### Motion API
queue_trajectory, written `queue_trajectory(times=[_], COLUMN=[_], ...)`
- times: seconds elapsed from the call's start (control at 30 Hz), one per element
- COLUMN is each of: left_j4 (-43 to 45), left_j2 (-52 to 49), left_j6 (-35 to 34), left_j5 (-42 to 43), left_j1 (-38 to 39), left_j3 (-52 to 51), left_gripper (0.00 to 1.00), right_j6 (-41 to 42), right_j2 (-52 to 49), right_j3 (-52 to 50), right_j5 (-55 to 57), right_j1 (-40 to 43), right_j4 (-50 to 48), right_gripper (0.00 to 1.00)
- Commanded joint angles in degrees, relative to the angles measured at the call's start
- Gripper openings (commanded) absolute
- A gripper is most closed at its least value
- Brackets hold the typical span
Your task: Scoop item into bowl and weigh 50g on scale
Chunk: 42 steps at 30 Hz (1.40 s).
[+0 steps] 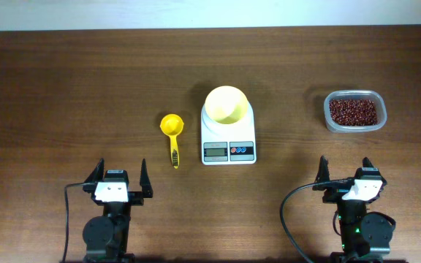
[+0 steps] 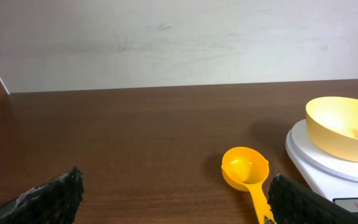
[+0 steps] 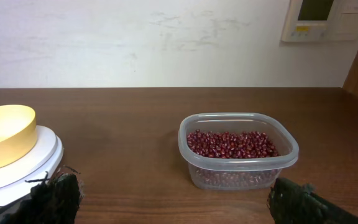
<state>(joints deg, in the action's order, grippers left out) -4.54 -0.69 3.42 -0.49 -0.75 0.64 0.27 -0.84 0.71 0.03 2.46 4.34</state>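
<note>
The left gripper (image 1: 121, 168) and right gripper (image 1: 346, 165) both have their jaws spread wide and hold nothing. They are parked at the near edge of the table (image 1: 64, 80), well apart from every object.

**Material.** The beans (image 1: 353, 111) lie in a clear container (image 1: 327, 117) at the far right. They are tiny, hard and loose, so expect them to flow, roll and scatter. The fingers cannot pinch them, and a tool is required.

**Tool.** A yellow scoop (image 1: 172, 126) lies just left of the scale (image 1: 229, 142), cup end far and handle pointing near. It is probably light, stiff plastic and may slide when nudged. Grip the handle at mid-length, across its narrow width, and keep the cup level once loaded.

**Containers.**
- Clear container: filled partway with beans, no lid on. Its walls look thin and it is likely light, so it may shift if the scoop pushes against it.
- Bowl (image 1: 226, 104): sits on the scale platform at the centre of the table, with nothing inside it.
- Scoop cup: empty.

The scale display is too small to read.
</note>
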Motion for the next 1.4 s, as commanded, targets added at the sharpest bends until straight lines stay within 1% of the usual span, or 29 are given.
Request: queue_trajectory(times=[0.0,0.53,0.6,0.67,0.73,0.83,0.9,0.97,1.1,1.2,1.27,1.37], left_j4=[-0.3,-0.1,-0.4,-0.8,-2.7,-6.1,-6.3,-6.3,-6.5,-7.9,-10.7,-18.8], left_j2=[0.4,0.4,0.4,-0.1,-2.1,-7.6,-14.3,-23.6,-40.4,-49.3,-54.3,-62.3], left_j6=[-0.5,-0.6,-2.0,-6.3,-6.9,-6.9,-6.9,-6.8,-6.9,-6.8,-6.8,-5.6], left_j5=[-0.4,-0.4,-0.4,-0.4,-0.4,-1.0,-1.1,-2.4,-1.1,0.7,0.7,1.0], left_j1=[0.2,0.2,0.2,0.2,0.2,0.2,0.2,0.2,0.2,0.2,0.2,0.2], left_j3=[-0.1,0.0,0.9,3.0,6.3,11.9,16.1,21.6,32.3,40.1,45.6,55.6], left_gripper=[0.99,0.99,0.99,0.99,0.99,0.99,0.99,0.99,0.99,0.99,0.99,0.99], right_j6=[0.6,0.6,0.6,0.6,0.6,0.6,0.6,0.6,0.6,0.6,0.6,0.6], right_j2=[0.6,0.6,0.6,0.6,0.6,0.6,0.6,0.5,0.5,0.5,0.5,0.5], right_j3=[-0.4,-0.4,-0.4,-0.4,-0.4,-0.4,-0.4,-0.4,-0.4,-0.4,-0.4,-0.4], right_j5=[0.7,0.7,0.7,0.7,0.7,0.7,0.7,0.7,0.7,0.7,0.7,0.7], right_j1=[-0.6,-0.6,-0.6,-0.6,-0.6,-0.6,-0.6,-0.6,-0.6,-0.6,-0.6,-0.6], right_j4=[0.3,0.3,0.3,0.3,0.3,0.3,0.3,0.3,0.3,0.3,0.3,0.2], right_gripper=[0.99,0.99,0.99,0.99,0.99,0.99,0.99,0.99,0.99,0.99,0.99,0.99])
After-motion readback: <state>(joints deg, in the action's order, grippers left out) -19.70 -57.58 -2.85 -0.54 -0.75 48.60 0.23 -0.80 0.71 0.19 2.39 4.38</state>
